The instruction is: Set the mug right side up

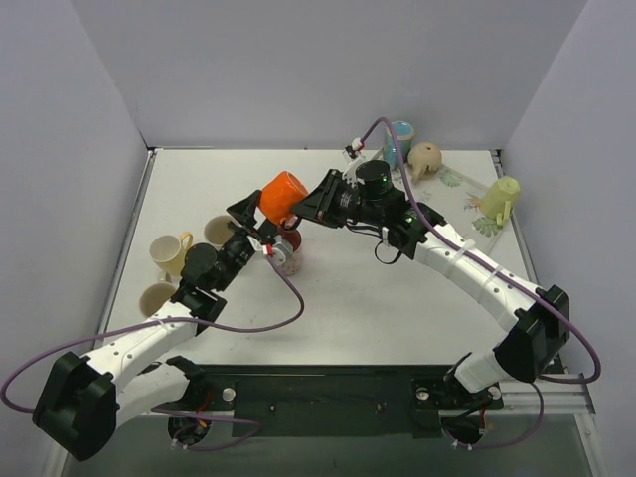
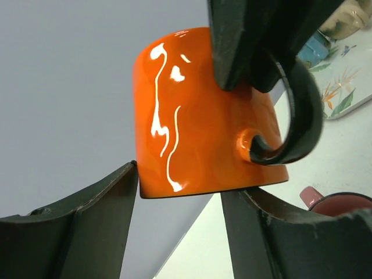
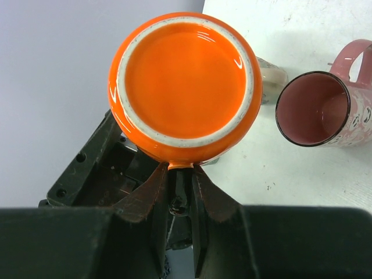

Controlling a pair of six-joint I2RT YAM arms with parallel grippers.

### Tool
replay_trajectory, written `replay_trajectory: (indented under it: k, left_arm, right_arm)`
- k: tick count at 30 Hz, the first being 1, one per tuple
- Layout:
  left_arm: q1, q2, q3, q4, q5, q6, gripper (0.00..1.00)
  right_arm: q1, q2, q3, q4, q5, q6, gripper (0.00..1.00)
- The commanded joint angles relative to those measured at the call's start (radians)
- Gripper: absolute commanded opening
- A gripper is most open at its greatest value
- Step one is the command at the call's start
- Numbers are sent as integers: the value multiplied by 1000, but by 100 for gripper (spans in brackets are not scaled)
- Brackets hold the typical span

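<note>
**Ana:** Is the mug [image 1: 282,197] the right way up yet?

**Ben:** Not yet. It is up in the air, high above the table. It is tipped over. Its flat bottom faces the right arm and its open end points away.

**Ana:** Who holds it?

**Ben:** The right fingers [image 3: 164,185] are pinched tight on its black handle [image 2: 303,110].

**Ana:** And the left fingers [image 2: 99,226]?

**Ben:** They are spread wide, close under the mug. They hold nothing. I cannot tell if they touch it.

**Ana:** So how much is done?

**Ben:** I think about half. The mug is off the tabletop [image 1: 378,308] and partly turned. Its bottom must face down, then it must be set by the pink cup and let go.
</note>
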Motion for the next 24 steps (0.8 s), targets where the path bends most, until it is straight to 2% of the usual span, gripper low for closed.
replay_trajectory:
  k: [1,4,7,8,9,10,11,12,13,14,18,20,22,24]
  left_arm:
    - [-19,4,-18,190,37,78,68]
    - [-19,11,-30,238,34,121,66]
    - [-19,17,-23,236,23,125,58]
    - [-19,19,-24,250,21,131,51]
    - [-18,21,-32,264,23,135,50]
    - [-21,19,-35,270,26,141,38]
    - [-21,21,-44,290,28,144,31]
    - [-22,19,-49,296,26,146,18]
    - [-22,16,-55,294,29,149,13]
    - [-25,11,-56,293,26,157,0]
    - [-28,-10,-79,305,14,140,0]
    - [-28,-25,-80,288,-8,111,0]
    - [-32,-54,-57,203,-48,64,0]
    - [-32,-79,5,82,-83,5,0]
  right_arm:
    - [21,39,71,93,-55,-8,0]
    - [29,50,80,95,-62,-8,0]
    - [40,55,72,102,-69,-6,0]
    - [43,55,74,101,-72,-6,0]
    - [44,59,71,102,-72,-6,0]
    - [44,62,72,104,-74,-6,0]
    - [46,68,69,104,-78,-5,0]
    - [49,70,68,104,-81,-5,0]
    - [47,75,65,107,-80,-3,0]
    - [47,76,62,110,-81,-3,0]
    - [47,70,53,118,-71,0,0]
    - [46,62,60,67,-27,-16,0]
    - [44,50,86,0,7,-55,11]
    - [46,30,85,-23,33,-78,29]
